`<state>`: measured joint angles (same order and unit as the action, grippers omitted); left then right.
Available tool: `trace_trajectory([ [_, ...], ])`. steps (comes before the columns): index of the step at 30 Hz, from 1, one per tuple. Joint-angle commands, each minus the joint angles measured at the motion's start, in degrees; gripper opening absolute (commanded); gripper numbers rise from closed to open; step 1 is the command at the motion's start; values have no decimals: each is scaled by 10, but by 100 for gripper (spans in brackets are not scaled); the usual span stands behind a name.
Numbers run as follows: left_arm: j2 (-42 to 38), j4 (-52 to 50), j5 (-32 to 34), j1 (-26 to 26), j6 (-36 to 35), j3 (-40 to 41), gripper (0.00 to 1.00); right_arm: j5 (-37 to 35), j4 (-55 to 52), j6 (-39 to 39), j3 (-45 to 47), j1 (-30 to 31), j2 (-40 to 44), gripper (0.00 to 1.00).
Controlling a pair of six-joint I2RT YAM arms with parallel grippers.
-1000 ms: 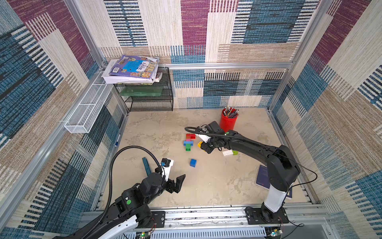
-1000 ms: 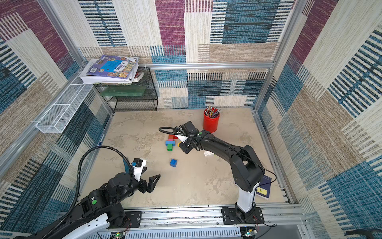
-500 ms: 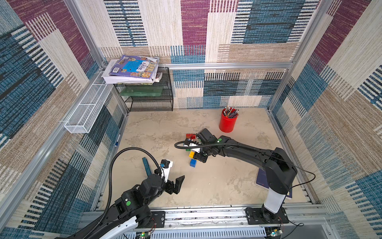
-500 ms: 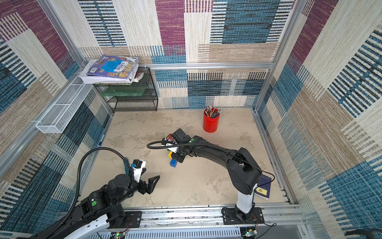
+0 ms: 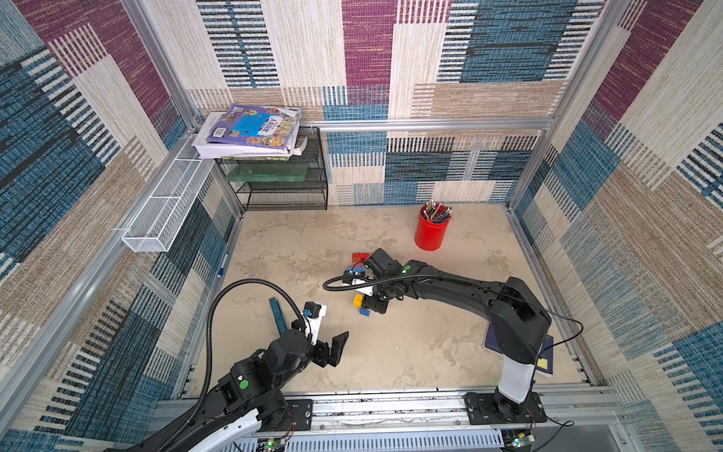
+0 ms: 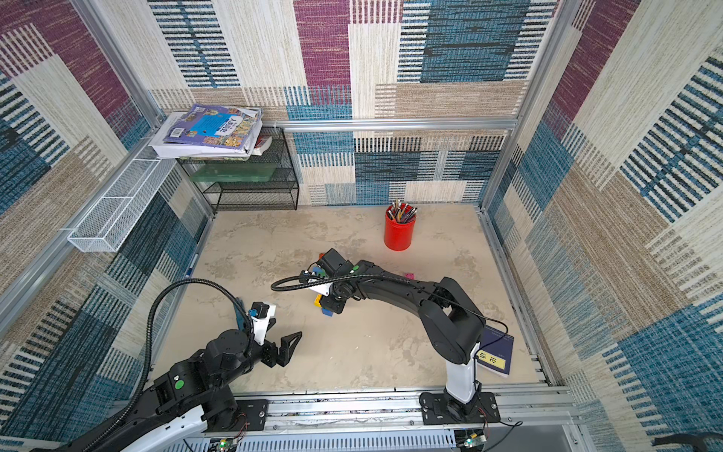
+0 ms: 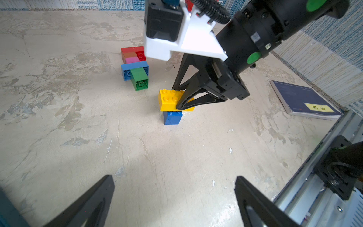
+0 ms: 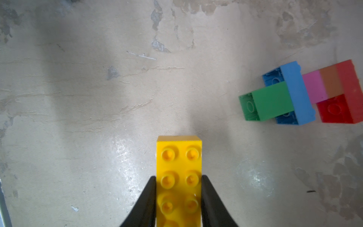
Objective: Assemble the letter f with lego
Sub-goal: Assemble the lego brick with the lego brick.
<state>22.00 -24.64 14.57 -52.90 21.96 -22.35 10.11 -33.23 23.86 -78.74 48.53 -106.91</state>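
At the left of the floor [image 7: 78, 137], the left gripper [image 7: 173, 177] is hovering with its jaws spread wide and nothing between them. Toward the middle, the right gripper [image 8: 178, 177] is clamping a yellow brick [image 8: 179, 157] by its long sides, and that brick is held just above a blue brick [image 7: 172, 118], overhanging it. Just beyond, a joined cluster [image 7: 135, 66] of red, orange, pink, blue and green bricks is lying on its side, while a red pen cup [image 5: 430, 231] is standing farther right

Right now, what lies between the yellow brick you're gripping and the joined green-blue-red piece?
Nothing: only bare table separates the yellow brick from the joined piece, as the right wrist view shows.
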Motion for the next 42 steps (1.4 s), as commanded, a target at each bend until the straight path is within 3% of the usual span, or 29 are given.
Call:
trace_trajectory([
  [1,-1,1,2,1,5,0,99,3,4,6,-4,2,-5,22],
  [42,-1,10,1,1,11,12,99,-25,28,1,27,-1,-2,20],
])
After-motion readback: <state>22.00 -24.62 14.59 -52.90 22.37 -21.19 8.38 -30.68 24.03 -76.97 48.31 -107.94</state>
